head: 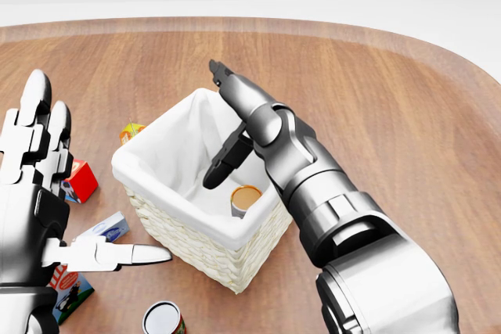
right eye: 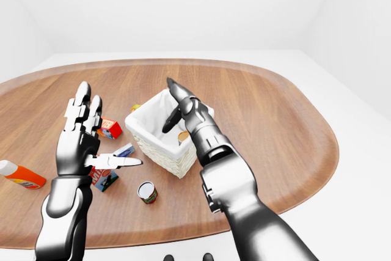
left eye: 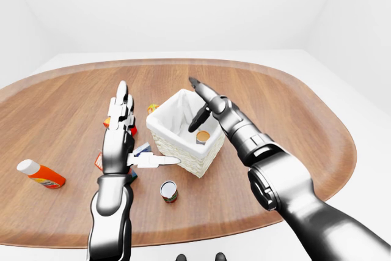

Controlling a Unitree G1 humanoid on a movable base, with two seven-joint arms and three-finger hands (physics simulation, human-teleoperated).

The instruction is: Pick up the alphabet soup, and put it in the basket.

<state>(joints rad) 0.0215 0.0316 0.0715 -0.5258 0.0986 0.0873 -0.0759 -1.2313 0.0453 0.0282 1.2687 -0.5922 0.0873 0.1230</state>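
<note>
The alphabet soup can (head: 244, 199) stands inside the white-lined wicker basket (head: 168, 228), near its right wall, its orange-brown top showing. My right hand (head: 223, 119) hovers over the basket with its fingers spread open, holding nothing; one finger points up, the thumb hangs down just above the can. My left hand (head: 47, 201) is held up open at the left of the head view, its thumb stretched toward the basket's near wall without touching it.
On the wooden table left of the basket lie a red box (head: 78, 180), a blue-and-white carton (head: 109, 228), a small orange-green box (head: 130, 130) and a picture box (head: 69, 290). A red can (head: 163, 319) stands below the basket. An orange bottle (left eye: 40, 174) lies far left.
</note>
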